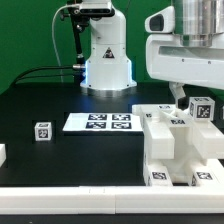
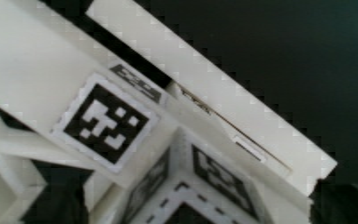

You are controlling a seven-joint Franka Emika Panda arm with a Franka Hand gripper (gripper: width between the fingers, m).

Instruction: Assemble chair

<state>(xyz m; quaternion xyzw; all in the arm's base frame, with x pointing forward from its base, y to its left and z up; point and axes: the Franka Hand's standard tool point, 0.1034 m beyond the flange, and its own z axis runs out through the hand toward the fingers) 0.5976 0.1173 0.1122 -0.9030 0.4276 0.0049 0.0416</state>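
On table, chair is set at exterior view's right, long axis near-to-far, tagged cube on top at far end. Above it, gripper is poised; jaws are mostly open.

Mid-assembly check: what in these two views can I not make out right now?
Exterior view: the gripper dips behind the chair parts, so its fingertips cannot be seen.
Exterior view: the chair parts run off the right edge.
Wrist view: too close and blurred to tell which tagged part fills it.
Exterior view: a white piece is cut by the left edge; unidentifiable.
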